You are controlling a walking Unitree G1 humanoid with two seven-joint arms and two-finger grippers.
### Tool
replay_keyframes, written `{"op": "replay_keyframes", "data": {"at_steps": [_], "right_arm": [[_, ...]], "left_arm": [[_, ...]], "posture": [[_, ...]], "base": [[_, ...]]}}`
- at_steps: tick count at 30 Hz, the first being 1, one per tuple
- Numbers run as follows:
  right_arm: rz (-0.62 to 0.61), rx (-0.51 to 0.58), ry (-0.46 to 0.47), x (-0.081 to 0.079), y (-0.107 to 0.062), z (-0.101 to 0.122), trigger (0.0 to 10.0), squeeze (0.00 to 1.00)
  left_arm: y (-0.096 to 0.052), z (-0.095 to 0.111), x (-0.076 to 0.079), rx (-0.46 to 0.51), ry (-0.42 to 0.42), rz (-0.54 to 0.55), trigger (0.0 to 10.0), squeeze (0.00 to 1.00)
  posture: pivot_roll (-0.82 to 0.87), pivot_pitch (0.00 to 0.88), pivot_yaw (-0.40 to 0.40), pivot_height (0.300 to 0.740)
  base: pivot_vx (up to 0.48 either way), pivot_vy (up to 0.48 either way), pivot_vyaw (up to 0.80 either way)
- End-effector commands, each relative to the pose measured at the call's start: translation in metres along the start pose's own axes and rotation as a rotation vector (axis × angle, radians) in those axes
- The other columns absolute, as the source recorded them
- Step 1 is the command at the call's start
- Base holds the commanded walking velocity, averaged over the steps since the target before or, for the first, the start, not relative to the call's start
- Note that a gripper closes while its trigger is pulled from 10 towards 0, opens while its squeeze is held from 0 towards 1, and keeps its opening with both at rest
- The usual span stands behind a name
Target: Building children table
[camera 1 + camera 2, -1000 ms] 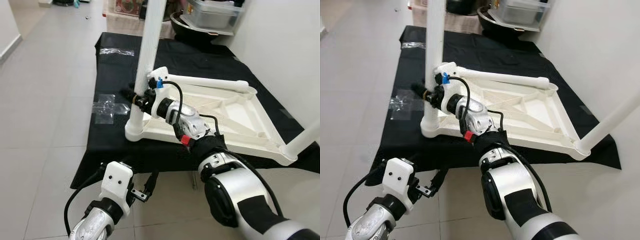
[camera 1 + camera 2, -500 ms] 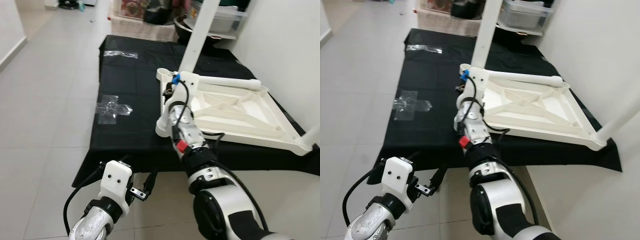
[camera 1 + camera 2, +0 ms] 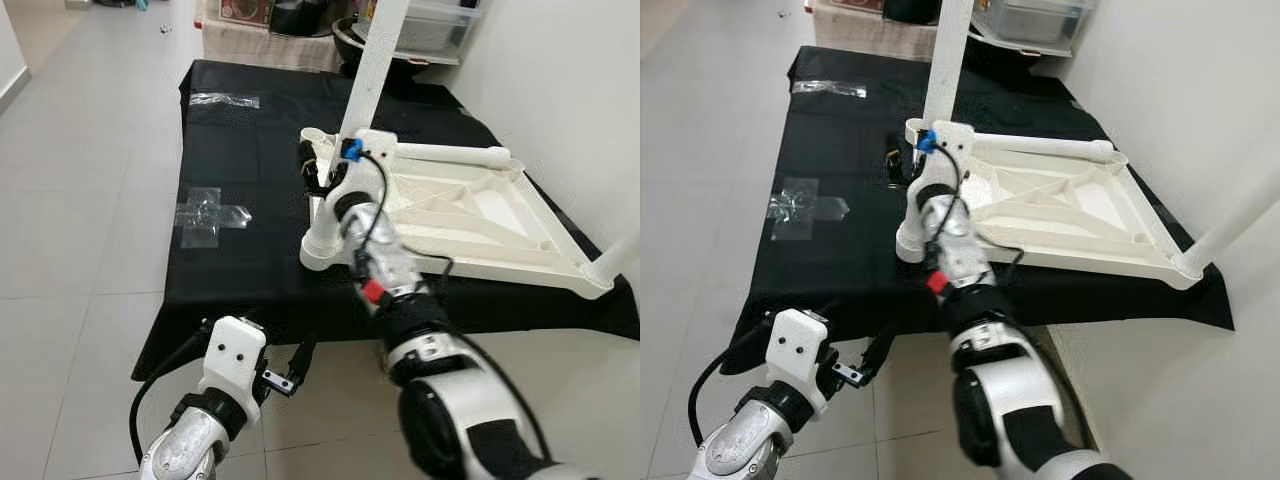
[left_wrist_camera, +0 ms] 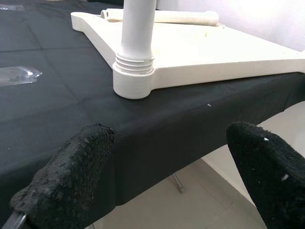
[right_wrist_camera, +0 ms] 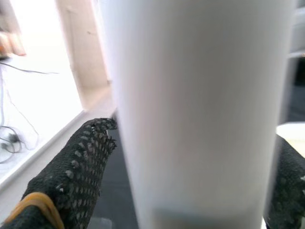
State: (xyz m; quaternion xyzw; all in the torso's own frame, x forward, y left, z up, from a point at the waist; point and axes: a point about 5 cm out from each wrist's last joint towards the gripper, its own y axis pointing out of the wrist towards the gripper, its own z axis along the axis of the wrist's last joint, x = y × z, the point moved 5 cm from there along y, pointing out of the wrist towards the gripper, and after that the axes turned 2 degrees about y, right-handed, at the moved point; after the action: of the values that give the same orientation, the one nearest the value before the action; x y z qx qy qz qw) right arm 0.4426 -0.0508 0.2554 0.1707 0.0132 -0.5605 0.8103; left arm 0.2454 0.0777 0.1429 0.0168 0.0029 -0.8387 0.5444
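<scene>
The white table top [image 3: 470, 215] and upright leg [image 3: 372, 70] look smooth plastic, lying on matt black cloth [image 3: 240, 250].

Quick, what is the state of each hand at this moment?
Left hand: open, holding nothing, low in front of the black cloth.
Right hand: its fingers are on both sides of the upright white table leg, open around it.

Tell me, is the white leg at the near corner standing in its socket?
Yes: the white leg stands upright in the tabletop corner socket.
</scene>
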Motion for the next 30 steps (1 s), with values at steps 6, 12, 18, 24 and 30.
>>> {"op": "replay_keyframes", "data": {"at_steps": [6,12,18,24,30], "right_arm": [[0.489,-0.130,0.097,-0.026,-0.005,0.001,10.0,0.00],[0.950,-0.309,0.046,-0.074,-0.037,-0.024,10.0,0.00],[1.117,-0.373,0.003,-0.096,-0.048,-0.033,10.0,0.00],[0.969,-0.309,-0.063,-0.090,-0.031,-0.030,0.0,0.00],[0.784,-0.256,-0.096,-0.074,-0.017,-0.025,0.0,0.00]], "left_arm": [[0.000,-0.006,0.003,-0.023,-0.011,-0.004,10.0,0.00],[-0.001,-0.006,0.003,-0.024,-0.011,-0.005,10.0,0.00],[-0.002,-0.005,0.003,-0.022,-0.012,0.003,10.0,0.00],[-0.001,-0.004,0.003,-0.020,-0.012,0.002,10.0,0.00],[-0.001,-0.005,0.004,-0.020,-0.013,0.003,10.0,0.00]], "posture": [[0.12,0.096,-0.181,0.740],[0.13,0.101,-0.186,0.740],[0.13,0.105,-0.190,0.740],[0.13,0.104,-0.192,0.740],[0.13,0.102,-0.191,0.740]], "base": [[0.000,0.000,0.00],[0.000,0.000,0.00],[0.000,0.000,0.00],[0.000,0.000,0.00],[0.000,0.000,0.00]]}}
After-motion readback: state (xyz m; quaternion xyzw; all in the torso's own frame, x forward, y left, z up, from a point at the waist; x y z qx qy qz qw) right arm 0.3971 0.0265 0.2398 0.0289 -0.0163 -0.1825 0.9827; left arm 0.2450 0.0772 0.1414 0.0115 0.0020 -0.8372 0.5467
